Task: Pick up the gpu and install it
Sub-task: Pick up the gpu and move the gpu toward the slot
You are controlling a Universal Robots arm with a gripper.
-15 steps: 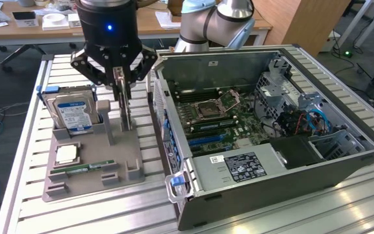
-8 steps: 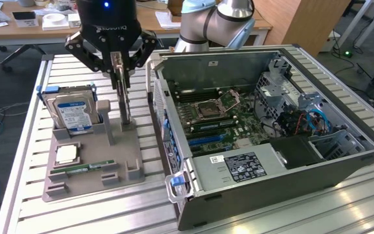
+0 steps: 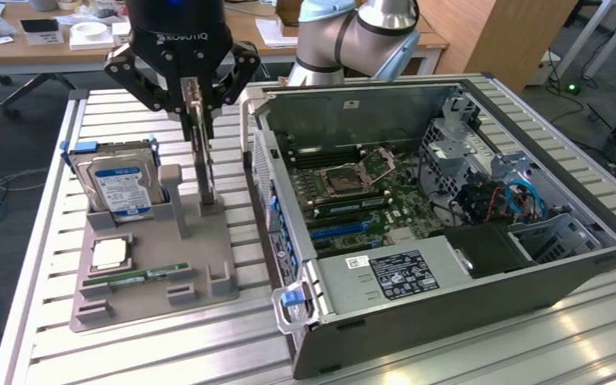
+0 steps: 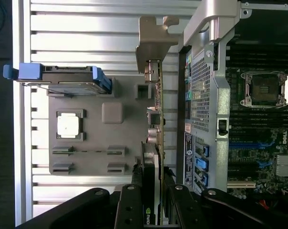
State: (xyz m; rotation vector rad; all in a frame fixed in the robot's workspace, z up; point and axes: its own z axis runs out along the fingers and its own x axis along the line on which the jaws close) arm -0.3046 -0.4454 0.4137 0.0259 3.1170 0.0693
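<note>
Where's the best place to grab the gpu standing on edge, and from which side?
Its upper long edge, away from the bracket, from straight above: the gpu stands on edge, both flat faces free to pinch. The tool pinches it there.

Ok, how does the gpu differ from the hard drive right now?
The gpu is clamped by the gripper; the hard drive sits untouched in the gray holder. The gpu is a thin dark card with a silver bracket; the hard drive is boxy, with a blue-white label and blue rails. Both stand on edge.
</note>
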